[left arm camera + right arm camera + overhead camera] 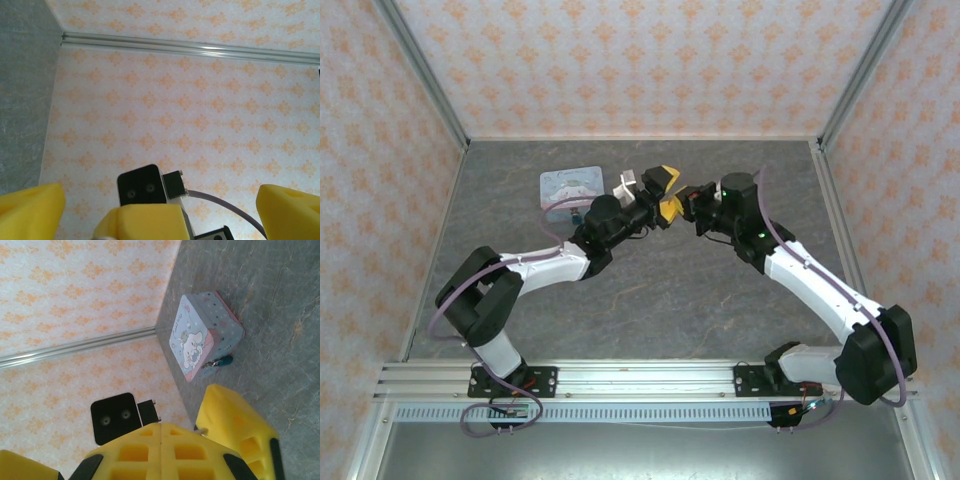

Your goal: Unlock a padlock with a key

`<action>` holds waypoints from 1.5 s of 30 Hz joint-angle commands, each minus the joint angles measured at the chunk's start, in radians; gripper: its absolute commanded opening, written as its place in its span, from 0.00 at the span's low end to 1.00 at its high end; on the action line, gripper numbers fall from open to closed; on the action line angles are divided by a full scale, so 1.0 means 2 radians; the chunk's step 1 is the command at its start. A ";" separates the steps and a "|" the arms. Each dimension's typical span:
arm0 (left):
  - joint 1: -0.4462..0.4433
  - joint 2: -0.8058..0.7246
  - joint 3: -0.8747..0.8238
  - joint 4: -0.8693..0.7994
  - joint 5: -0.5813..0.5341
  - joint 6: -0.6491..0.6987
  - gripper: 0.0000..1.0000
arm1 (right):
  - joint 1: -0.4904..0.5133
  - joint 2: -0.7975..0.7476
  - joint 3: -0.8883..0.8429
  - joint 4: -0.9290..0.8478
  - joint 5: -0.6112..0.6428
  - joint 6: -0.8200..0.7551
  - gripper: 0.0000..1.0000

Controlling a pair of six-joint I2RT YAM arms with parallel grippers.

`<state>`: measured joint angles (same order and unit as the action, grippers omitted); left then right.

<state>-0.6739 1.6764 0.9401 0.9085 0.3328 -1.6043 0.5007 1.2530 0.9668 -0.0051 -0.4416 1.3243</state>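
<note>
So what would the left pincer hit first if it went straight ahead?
Probably the right pincer: its shut yellow tips face the left pincer, between its open fingers, though depth is unclear.

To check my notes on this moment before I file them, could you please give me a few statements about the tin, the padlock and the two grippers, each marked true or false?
1. The padlock sits right against the pastel-blue tin. True.
2. The left gripper has its fingers pressed together. False: they stand wide apart.
3. The right gripper has its fingers shut. True.
4. The right gripper is clamped on the padlock. False: the padlock is over by the tin, apart from both grippers.
5. The tin stands at the near edge, by the arm bases. False: it stands well back on the table, left of centre.
</note>
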 commanded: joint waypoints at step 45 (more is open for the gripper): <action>-0.003 -0.024 0.002 -0.043 -0.016 0.019 0.64 | 0.009 -0.017 0.008 -0.067 0.079 -0.027 0.00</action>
<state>-0.6743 1.6688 0.9398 0.8246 0.3065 -1.5887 0.5129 1.2423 0.9672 -0.1204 -0.3042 1.2850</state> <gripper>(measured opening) 0.650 0.048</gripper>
